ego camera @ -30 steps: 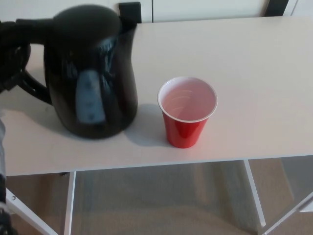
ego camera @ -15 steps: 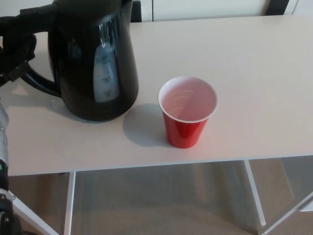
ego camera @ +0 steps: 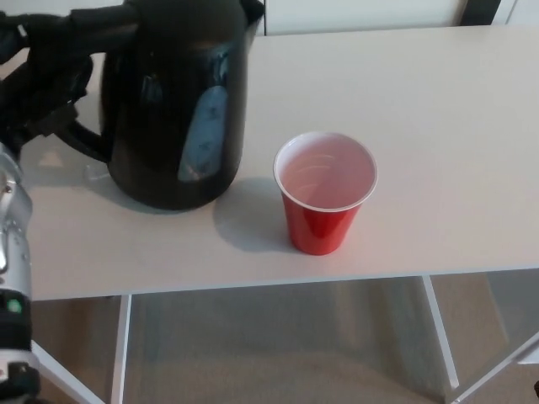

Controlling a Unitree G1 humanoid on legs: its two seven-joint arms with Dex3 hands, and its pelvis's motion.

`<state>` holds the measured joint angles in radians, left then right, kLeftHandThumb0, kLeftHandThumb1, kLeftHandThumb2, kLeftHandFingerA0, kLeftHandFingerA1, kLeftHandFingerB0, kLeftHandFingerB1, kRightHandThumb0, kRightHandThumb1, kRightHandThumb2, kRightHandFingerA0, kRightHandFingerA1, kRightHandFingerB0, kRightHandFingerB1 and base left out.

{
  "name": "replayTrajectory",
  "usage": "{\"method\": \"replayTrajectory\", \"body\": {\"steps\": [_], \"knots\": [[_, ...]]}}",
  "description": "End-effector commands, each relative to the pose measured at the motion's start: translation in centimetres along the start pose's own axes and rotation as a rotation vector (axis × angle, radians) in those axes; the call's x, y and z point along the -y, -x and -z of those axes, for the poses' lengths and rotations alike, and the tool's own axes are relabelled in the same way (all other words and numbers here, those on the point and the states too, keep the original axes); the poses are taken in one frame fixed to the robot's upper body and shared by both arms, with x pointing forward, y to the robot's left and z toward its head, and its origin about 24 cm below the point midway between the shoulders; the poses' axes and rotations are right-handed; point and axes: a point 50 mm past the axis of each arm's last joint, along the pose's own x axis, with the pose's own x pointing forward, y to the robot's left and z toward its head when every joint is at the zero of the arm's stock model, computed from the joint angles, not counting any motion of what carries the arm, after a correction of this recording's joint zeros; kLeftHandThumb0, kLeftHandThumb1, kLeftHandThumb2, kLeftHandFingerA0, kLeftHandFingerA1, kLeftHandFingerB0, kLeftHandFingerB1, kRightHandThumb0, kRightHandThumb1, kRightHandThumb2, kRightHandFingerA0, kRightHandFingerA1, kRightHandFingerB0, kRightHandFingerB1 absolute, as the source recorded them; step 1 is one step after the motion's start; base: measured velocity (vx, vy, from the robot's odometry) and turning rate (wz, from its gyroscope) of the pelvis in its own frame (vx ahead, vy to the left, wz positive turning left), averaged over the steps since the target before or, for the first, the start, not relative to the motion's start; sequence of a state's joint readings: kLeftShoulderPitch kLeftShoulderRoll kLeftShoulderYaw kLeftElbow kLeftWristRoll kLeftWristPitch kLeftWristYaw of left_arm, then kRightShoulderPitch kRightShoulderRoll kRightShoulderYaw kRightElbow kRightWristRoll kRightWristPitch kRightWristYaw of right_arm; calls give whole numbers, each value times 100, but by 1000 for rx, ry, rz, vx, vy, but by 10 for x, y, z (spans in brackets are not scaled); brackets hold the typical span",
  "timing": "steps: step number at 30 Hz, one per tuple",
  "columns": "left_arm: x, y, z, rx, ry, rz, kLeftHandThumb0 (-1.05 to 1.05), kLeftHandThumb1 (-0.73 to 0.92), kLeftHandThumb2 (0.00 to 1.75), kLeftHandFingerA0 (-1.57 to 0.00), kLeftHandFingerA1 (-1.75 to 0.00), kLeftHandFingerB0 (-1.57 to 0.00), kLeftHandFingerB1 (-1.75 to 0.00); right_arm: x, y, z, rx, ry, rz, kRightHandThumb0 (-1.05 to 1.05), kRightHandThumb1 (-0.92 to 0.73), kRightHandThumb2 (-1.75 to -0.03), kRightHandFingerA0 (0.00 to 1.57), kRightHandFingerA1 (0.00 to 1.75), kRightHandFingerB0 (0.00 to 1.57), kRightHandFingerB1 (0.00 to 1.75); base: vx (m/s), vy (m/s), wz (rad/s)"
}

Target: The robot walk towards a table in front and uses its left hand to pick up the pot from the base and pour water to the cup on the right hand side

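Pale cream flat-topped table (ego camera: 438, 126) spanning the full width of the view, surface smooth and matte, front edge running across the lower third. White metal frame legs (ego camera: 440, 332) visible beneath the top, one upright right of centre, another (ego camera: 119, 349) upright at lower left, with slanted braces at both lower corners. Grey-beige carpeted floor (ego camera: 278, 353) seen below the tabletop, between the legs. White panelled wall (ego camera: 362, 15) directly behind the far edge, a dark slanted strip (ego camera: 473, 12) at upper right.

Pot (ego camera: 181, 109) is held at left above the counter (ego camera: 438, 126), cup (ego camera: 324, 192) just right of it, nearer the front edge.
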<state>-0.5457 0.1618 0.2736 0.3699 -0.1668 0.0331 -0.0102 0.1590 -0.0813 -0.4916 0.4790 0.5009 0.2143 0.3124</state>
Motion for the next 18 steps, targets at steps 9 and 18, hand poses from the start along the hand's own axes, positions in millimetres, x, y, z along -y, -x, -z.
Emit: {"method": "replayTrajectory", "body": {"steps": [9, 18], "knots": [[9, 2, -40, 90, 67, 127, -25, 76, 66, -69, -156, -69, -116, 1, -1, -10, 11, 14, 13, -30, -74, -62, 15, 57, 16, 41, 0, 0, 0], [1, 1, -46, 101, 55, 136, -22, 79, 63, -72, -158, -68, -117, -1, -4, -11, 5, -16, 9, -31, -76, -62, 14, 57, 16, 42, 0, 0, 0]]}}
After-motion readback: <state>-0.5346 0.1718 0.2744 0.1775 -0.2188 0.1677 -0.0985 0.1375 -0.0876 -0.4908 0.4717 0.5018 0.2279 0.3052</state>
